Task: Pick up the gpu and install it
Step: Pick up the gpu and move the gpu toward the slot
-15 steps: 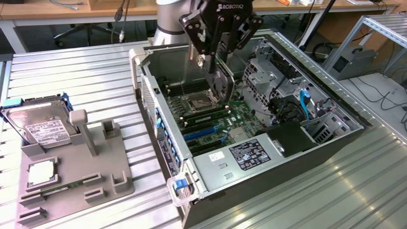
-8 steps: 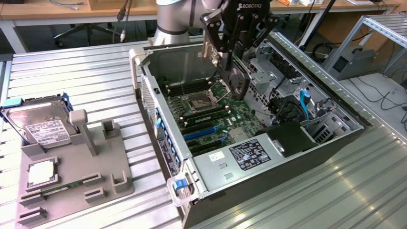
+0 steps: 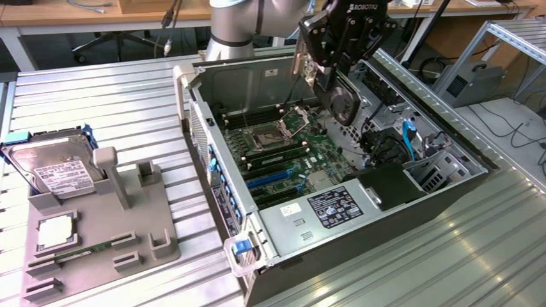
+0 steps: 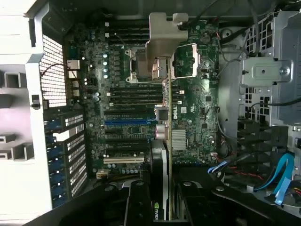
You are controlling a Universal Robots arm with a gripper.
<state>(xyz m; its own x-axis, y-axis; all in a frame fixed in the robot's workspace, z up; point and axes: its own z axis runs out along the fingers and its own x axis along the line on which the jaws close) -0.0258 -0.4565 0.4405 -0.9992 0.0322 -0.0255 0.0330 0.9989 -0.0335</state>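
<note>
The gpu (image 3: 342, 104), a black card with a round fan, hangs on edge above the open computer case (image 3: 224, 86), and my gripper (image 3: 338, 69) is shut on its upper edge. It sits over the motherboard (image 3: 282, 153), near the case's far side and well above the slots. In the wrist view the gpu (image 4: 160, 165) appears edge-on, running from between my fingers (image 4: 138, 202) out to its metal end bracket (image 4: 163, 35). Below it lie the motherboard (image 4: 200, 94), a blue expansion slot (image 4: 129, 121) and the CPU socket.
On the exterior view's left, a grey fixture (image 3: 102, 233) holds a silver hard drive (image 3: 55, 169), a CPU (image 3: 55, 231) and a green memory stick (image 3: 85, 249). Inside the case, blue cables (image 3: 410, 142) and a drive cage (image 3: 436, 167) crowd the exterior view's right.
</note>
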